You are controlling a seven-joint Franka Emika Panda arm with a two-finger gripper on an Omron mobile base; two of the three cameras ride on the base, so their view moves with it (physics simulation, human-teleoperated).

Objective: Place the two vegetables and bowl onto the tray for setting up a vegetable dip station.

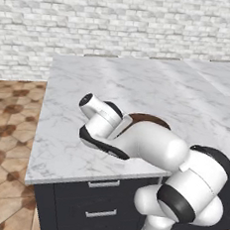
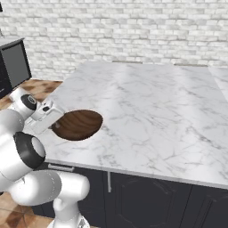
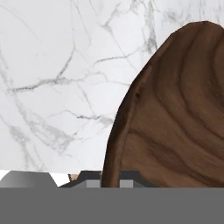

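Gripping the bowl [image 1: 151,120] by its near rim is what the arm appears to be doing in the left base view, where the white forearm is reaching across the front edge of the marble counter [image 1: 140,84] and is hiding most of the dark brown wood, leaving only an arc showing at about two o'clock from the wrist. In the right base view the bowl [image 2: 79,124] is sitting close to the counter's [image 2: 147,111] front-left corner, and the gripper [image 2: 52,122] is meeting its rim at the nine o'clock side, with the hand coming in from the left; whether the bowl is resting flat or is tipping slightly off the marble I cannot tell from here. In the hand view the bowl [image 3: 175,118] is filling the right half of the picture, its edge curving from twelve o'clock down to six o'clock, and the two dark fingertips [image 3: 91,176] are sitting either side of that rim at the bottom, so the jaws are clenching on the thin wooden wall rather than on nothing. The tray, carrot and cucumber are somewhere I cannot point to. My judgement is that the risk lies in the pinch itself: a wide bowl held by one edge is likely to swing or slide out if lifting is quick, and being so near the counter edge, it could be dropping to the floor.
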